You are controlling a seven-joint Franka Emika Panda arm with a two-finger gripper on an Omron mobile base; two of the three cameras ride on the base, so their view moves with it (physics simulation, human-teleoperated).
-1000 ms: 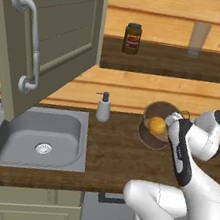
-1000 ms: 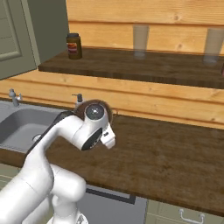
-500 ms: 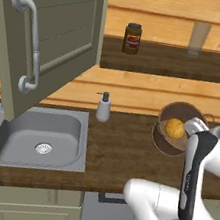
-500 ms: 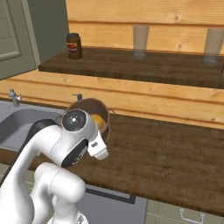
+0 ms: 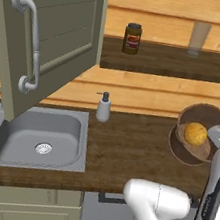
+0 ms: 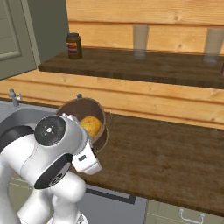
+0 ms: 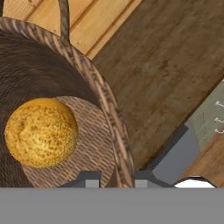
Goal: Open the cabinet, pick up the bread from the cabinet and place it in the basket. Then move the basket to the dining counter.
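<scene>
Bread point(image 7: 41, 132) inside basket point(image 7: 105, 100), rim between fingers point(image 7: 92, 179)

Grey sink point(image 5: 36, 138) sunk into the dark wood table point(image 5: 125, 150) at the left, drain at its middle. White soap dispenser point(image 5: 103, 108) upright just behind the sink's right corner, against the plank wall. Dark jar point(image 5: 132, 38) with a red label standing on the wooden shelf point(image 6: 144, 65) above. Two pale, see-through tumblers point(image 6: 141, 40) farther along that shelf, well apart, possibly glass. Small tap point(image 6: 14, 97) at the sink's far edge. Low olive cabinets point(image 5: 19, 208) under the table, with small handles.
</scene>
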